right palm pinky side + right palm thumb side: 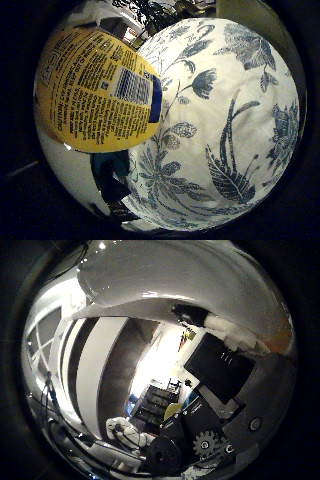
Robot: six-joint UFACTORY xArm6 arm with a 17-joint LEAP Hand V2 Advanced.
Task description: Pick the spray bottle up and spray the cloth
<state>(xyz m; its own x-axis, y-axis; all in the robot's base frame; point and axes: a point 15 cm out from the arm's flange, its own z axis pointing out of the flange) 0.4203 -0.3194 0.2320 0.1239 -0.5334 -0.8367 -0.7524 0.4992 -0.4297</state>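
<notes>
little-finger cam: close on spray bottle (95, 95), cloth (225, 125) | thumb cam: roomward

The right hand (210, 425) shows in the thumb side palm view as blocky black housings with a dull sheen. Just beside the largest black housing sits a small pale metal toothed gear wheel (204, 443). Near that gear, a grey rounded panel (260, 405) carries a round dark screw head (255, 424). A round black disc-shaped part (161, 456) lies close to the gear.
</notes>
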